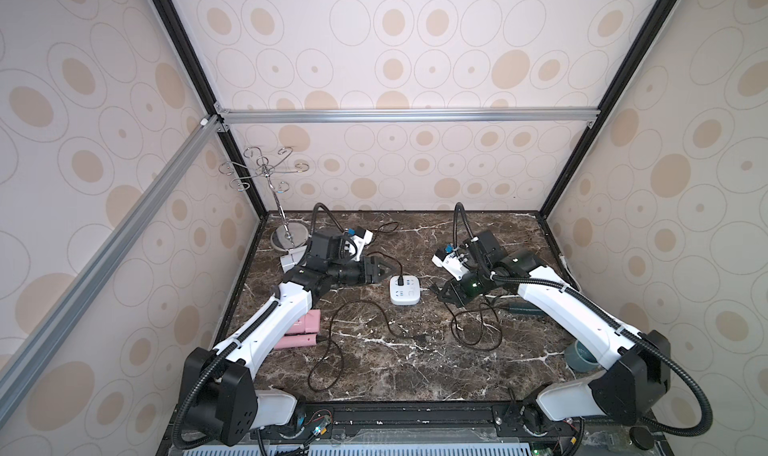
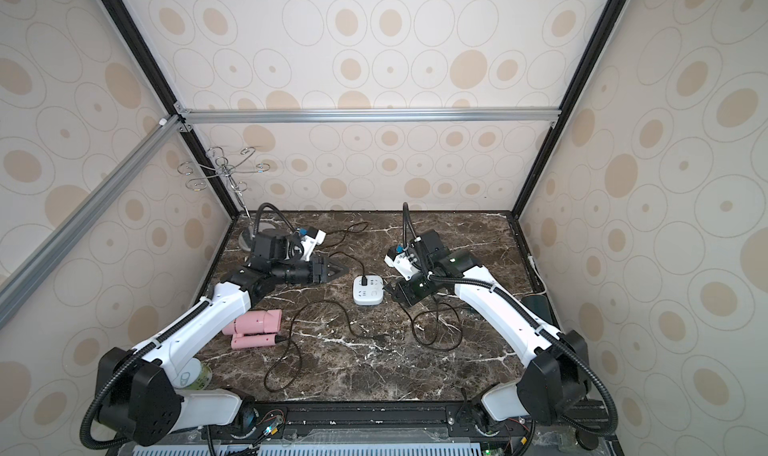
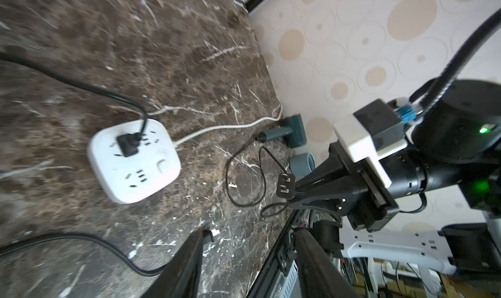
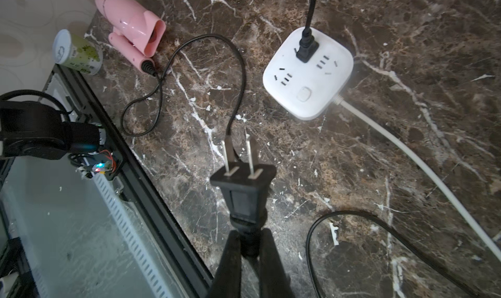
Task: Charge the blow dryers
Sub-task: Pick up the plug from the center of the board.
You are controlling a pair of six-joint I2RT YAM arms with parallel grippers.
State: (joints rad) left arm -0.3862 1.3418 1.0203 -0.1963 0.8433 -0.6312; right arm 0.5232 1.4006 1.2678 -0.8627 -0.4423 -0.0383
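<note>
The right gripper (image 4: 250,230) pinches a black two-prong plug (image 4: 244,186) by its narrow rear end. Its fingers press in from both sides, while the plug's body and both flat prongs stick out free ahead of the tips. The prongs point toward the white socket block (image 4: 309,74), which sits near the middle of the desk (image 1: 415,371). In both top views the plug is just beside the block's right side and apart from it. In the left wrist view its thin cord loops over the desk to the dark green dryer (image 3: 287,131). That dryer lies by the desk's right edge, partly under the right arm and well behind the jaws.

The left gripper (image 1: 386,268) is on the block's other side, toward the far left. Its jaws are spread with nothing between them, and its fingers (image 3: 189,264) frame bare desk. A second plug (image 3: 128,144) is seated in a slot on the block's far side, and its cord leads off toward the left gripper.

The pink dryer (image 2: 253,329) lies folded by the left edge, partly under the left arm and well apart from both grippers. Its cord curls across the desk toward the middle. A white dryer (image 1: 289,262) shows only as a small corner under the left arm, near the far left corner.
</note>
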